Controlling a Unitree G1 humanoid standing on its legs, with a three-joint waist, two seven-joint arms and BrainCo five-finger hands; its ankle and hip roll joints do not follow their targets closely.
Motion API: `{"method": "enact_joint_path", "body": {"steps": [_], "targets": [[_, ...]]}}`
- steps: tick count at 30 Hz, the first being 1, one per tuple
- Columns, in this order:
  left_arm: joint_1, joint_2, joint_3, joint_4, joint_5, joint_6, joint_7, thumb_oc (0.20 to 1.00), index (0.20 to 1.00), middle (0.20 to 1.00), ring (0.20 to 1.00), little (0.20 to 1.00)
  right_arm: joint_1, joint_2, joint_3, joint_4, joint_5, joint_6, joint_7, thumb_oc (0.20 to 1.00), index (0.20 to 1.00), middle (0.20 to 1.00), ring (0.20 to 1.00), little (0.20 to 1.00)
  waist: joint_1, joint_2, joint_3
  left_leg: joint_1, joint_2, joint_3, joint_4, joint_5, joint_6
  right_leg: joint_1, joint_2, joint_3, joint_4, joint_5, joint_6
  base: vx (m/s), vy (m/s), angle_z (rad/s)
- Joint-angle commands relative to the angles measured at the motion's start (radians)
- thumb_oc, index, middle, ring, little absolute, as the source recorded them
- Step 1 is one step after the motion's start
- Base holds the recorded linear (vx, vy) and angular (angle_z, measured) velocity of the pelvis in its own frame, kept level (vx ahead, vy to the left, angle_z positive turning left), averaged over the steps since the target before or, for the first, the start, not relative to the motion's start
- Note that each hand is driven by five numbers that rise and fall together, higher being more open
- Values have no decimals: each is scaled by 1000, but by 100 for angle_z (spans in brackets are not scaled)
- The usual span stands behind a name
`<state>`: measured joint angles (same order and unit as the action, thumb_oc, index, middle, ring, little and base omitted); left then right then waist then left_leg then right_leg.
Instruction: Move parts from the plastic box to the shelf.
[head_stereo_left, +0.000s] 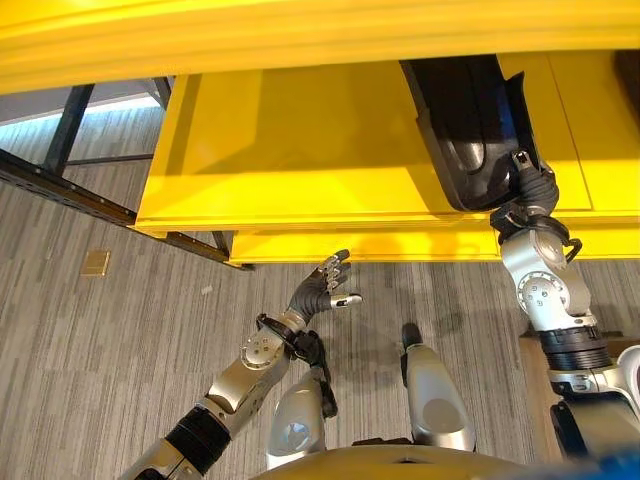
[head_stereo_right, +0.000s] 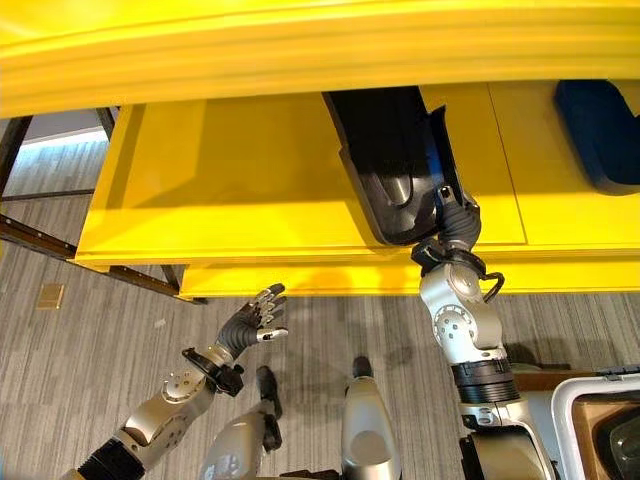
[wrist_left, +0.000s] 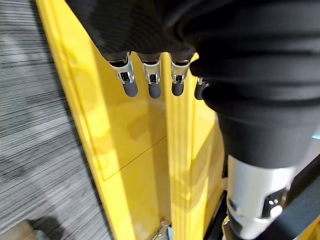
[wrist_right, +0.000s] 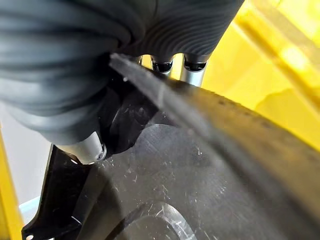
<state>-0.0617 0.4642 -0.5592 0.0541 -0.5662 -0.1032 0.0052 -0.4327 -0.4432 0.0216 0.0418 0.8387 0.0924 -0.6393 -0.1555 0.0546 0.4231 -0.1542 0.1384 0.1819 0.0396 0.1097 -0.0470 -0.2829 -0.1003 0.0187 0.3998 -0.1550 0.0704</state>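
A long black plastic part (head_stereo_left: 465, 120) lies on the yellow shelf (head_stereo_left: 300, 150), its near end at the shelf's front edge. My right hand (head_stereo_right: 450, 225) reaches up to that end and is shut on the part's rim. In the right wrist view the fingers (wrist_right: 192, 70) go over the edge of the part (wrist_right: 200, 175) and the thumb (wrist_right: 87, 147) presses its near face. My left hand (head_stereo_left: 318, 290) hovers open over the floor below the shelf's front. Its straight fingers (wrist_left: 150, 85) point at the yellow panel (wrist_left: 135, 150).
A dark blue part (head_stereo_right: 600, 130) rests further right on the shelf. The white-rimmed plastic box (head_stereo_right: 580, 395) stands at the lower right with a dark part (head_stereo_right: 615, 440) inside. A black metal frame (head_stereo_left: 60, 190) runs along the left, and a small brass plate (head_stereo_left: 96, 262) is set in the floor.
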Motion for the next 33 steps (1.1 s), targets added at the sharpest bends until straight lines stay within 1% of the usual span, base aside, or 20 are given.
{"method": "enact_joint_path", "body": {"steps": [1,3,8,10,13,16,18,20,22,26,28,30,33], "targets": [[21,47,20,-129,32,-6,-17,1000,1000,1000,1000,1000,-105,-53,-109,-26,24,-37,-45,200,200,200,200,200,2,-10,5,20,-10,12,163,-201,41,26,39,-30,-26,2,-45,-89,-55,3],[9,68,17,-146,24,5,-14,1000,1000,1000,1000,1000,-144,-81,-144,7,66,-21,-67,200,200,200,200,200,9,-13,26,-5,-7,13,193,-208,41,4,36,-37,0,-5,-46,-94,-53,1],[-11,96,12,-156,7,24,-29,1000,1000,1000,1000,1000,-206,-140,-185,98,82,17,-87,200,200,200,200,200,19,-13,54,-44,-5,9,241,-222,41,-27,30,-46,41,-20,-51,-32,-33,3],[-17,100,8,-155,7,42,-40,1000,1000,1000,1000,1000,-224,-156,-193,137,97,10,-92,200,200,200,200,200,22,-14,62,-52,-6,7,260,-234,41,-33,26,-48,57,-31,-50,2,-59,2],[-17,110,0,-147,-47,43,-62,1000,1000,1000,1000,1000,-253,-189,-212,189,153,-40,-100,200,200,200,200,200,26,-16,77,-86,-6,4,290,-244,45,-68,25,-51,84,-37,-50,-38,-95,6],[-35,118,-15,-145,-21,53,-75,1000,1000,1000,1000,1000,-299,-219,-205,224,153,-27,-98,200,200,200,200,200,28,-13,96,-120,-6,-3,311,-247,41,-97,30,-47,99,-38,-52,-39,-50,1],[-43,126,-27,-140,-26,55,-68,1000,1000,1000,1000,1000,-329,-227,-188,251,157,-22,-102,200,200,200,200,200,30,-9,97,-142,-8,-7,313,-246,41,-119,35,-42,105,-42,-54,-30,-42,-1],[-51,129,-29,-131,-36,53,-72,1000,1000,1000,1000,1000,-343,-230,-177,270,149,-23,-110,200,200,200,200,200,31,-9,97,-160,-8,-8,314,-245,41,-140,36,-40,111,-44,-54,-28,-47,-1],[-55,130,-36,-121,-34,44,-72,1000,1000,1000,1000,1000,-360,-241,-163,300,162,-37,-117,200,200,200,200,200,33,-9,97,-175,-6,-8,316,-242,40,-155,35,-40,120,-47,-55,-5,-46,-2],[-62,137,-42,-106,-40,45,-72,1000,1000,1000,1000,1000,-380,-257,-162,336,129,-65,-110,200,200,200,200,200,37,-12,97,-198,1,-12,330,-243,36,-176,33,-46,145,-58,-55,33,-69,0],[-63,138,-40,-103,-47,48,-80,1000,1000,1000,1000,1000,-391,-264,-160,343,129,-66,-116,200,200,200,200,200,40,-12,97,-201,4,-13,331,-244,36,-180,33,-47,153,-63,-55,60,-102,3],[-60,135,-41,-105,-35,58,-93,1000,1000,1000,1000,1000,-417,-274,-154,360,118,-54,-123,200,200,200,200,200,46,-13,97,-205,8,-17,328,-242,33,-187,33,-51,168,-71,-56,88,-116,-2],[-60,135,-46,-99,-33,63,-102,1000,1000,1000,1000,1000,-431,-285,-146,383,125,-48,-116,200,200,200,200,200,51,-12,97,-212,12,-24,325,-237,29,-193,34,-54,180,-79,-58,59,-72,-2]]}}
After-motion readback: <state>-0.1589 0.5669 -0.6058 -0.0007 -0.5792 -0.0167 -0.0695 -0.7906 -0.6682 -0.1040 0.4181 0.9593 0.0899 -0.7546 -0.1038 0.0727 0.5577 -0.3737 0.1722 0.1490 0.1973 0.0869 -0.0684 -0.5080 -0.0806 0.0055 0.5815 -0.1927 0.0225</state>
